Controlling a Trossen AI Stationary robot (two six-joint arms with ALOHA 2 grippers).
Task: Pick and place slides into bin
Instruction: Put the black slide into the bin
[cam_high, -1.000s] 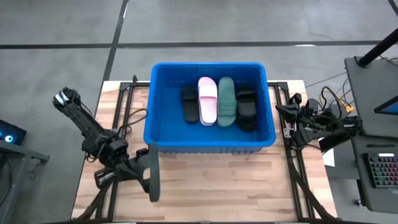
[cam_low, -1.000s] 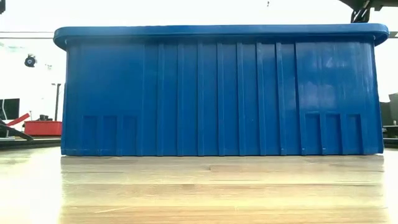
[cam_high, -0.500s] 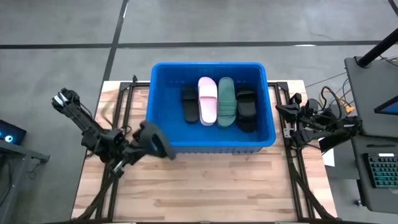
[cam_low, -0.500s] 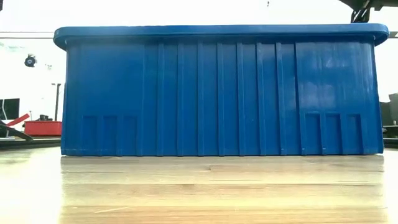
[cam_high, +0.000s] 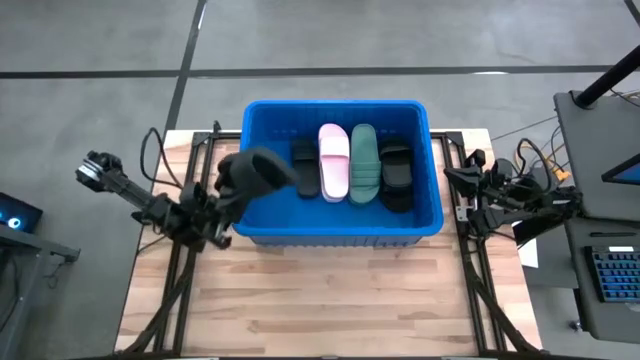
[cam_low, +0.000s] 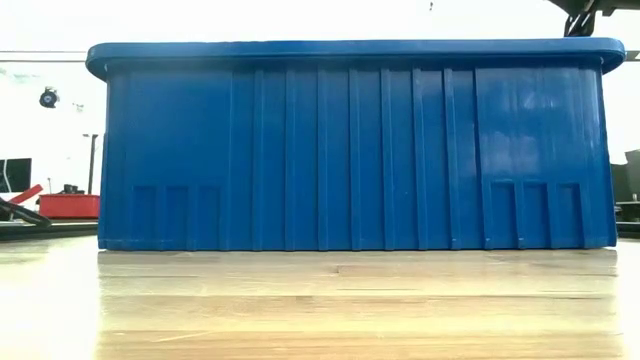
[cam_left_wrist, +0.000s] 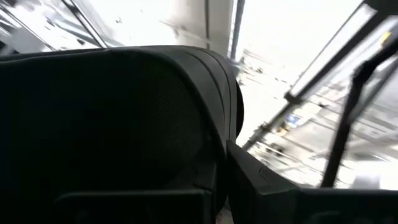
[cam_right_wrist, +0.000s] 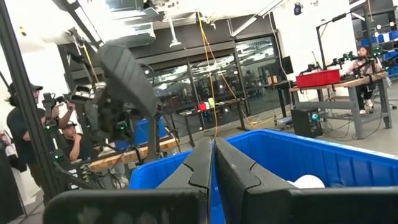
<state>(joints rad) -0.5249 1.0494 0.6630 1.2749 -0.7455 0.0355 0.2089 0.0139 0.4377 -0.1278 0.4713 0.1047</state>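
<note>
The left gripper (cam_high: 228, 192) clamps a black slide (cam_high: 256, 172) over the bin's (cam_high: 340, 230) left rim, with four more slides (cam_high: 350, 163) lying inside. The right gripper (cam_right_wrist: 213, 163) waits pinched shut beside the bin's right wall.

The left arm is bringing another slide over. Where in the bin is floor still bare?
The bin is bare between its left wall and the black slide, below the left gripper's held slide. The middle-right row, pink slide included, is crowded.

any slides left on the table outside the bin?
No: in the high view the bare wooden table holds only the bin; one black slide is held by the left gripper.
</note>
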